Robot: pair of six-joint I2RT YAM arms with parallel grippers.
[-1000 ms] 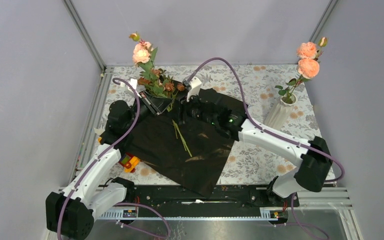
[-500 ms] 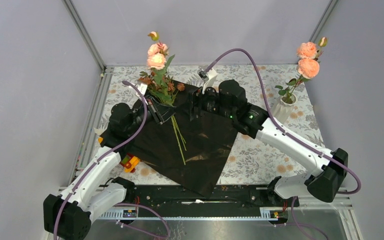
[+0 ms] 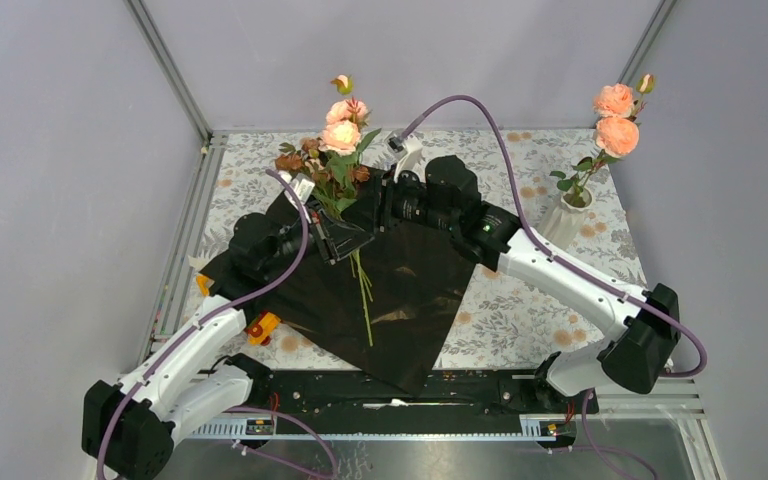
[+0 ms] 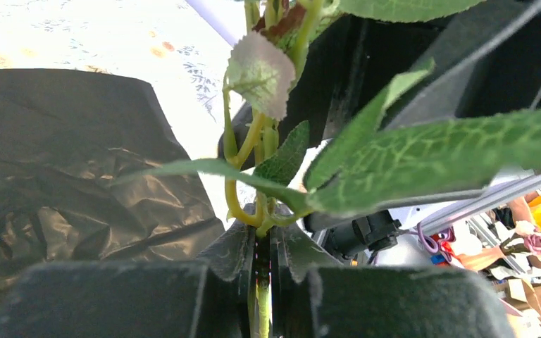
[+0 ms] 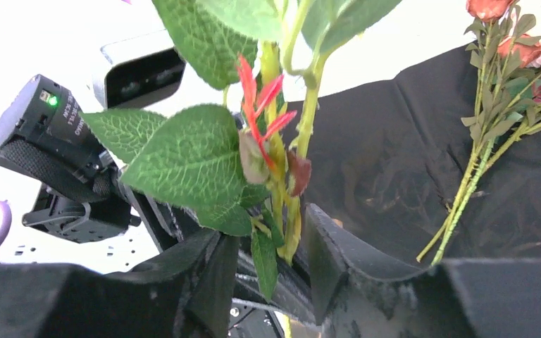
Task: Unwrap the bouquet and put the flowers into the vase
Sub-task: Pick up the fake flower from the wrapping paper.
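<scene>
- Left gripper [image 4: 264,262] is clamped tight on the stems of the flowers [image 3: 341,135], which stand upright over the far edge of the black paper [image 3: 405,290].
- Right gripper [image 5: 264,264] sits half-open around the same stems; you can't tell if it bites.
- Vase [image 3: 557,228] is far right, well apart.
- Risk: if you release the left before the right bites, the bunch drops. If both pull, the stems bend.

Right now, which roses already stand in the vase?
The pair at far right, in the white vase; the other bunch is gripped by the left hand.
</scene>
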